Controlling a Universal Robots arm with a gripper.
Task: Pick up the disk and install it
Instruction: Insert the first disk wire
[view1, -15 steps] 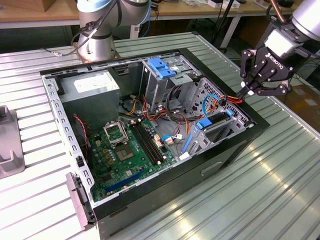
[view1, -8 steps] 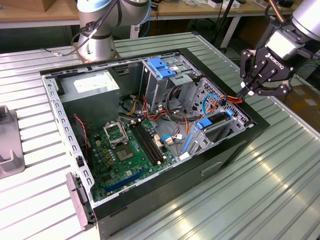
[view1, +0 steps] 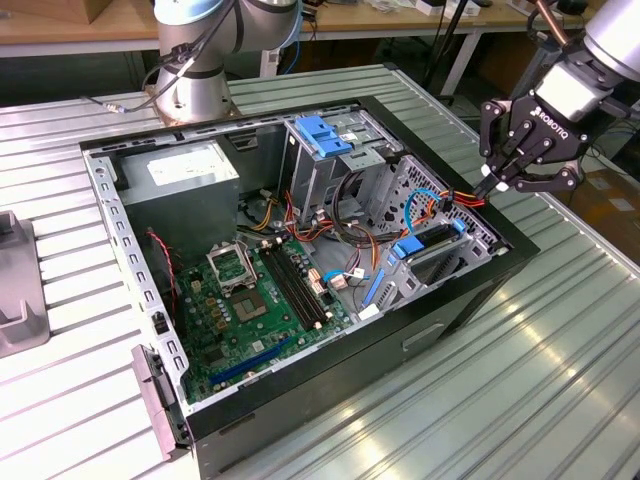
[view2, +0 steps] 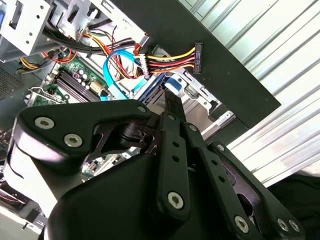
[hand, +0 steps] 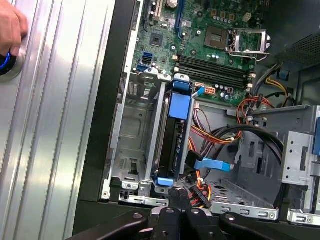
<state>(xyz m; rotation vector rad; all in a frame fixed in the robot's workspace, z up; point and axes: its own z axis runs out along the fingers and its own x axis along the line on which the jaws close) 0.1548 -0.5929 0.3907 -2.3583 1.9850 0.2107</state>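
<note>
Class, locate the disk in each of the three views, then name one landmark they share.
Exterior view: disk on edge in the drive bay, toward the exterior view's right.
Second wrist view: disk beside the blue cable.
First wrist view: disk upright in the drive bay.
Shared landmark: power connector.

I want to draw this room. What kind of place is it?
Probably a robotics lab or workshop: an open computer case lies on a ribbed metal table, a robot arm's pincer hovers over it, and wooden workbenches stand behind.
</note>
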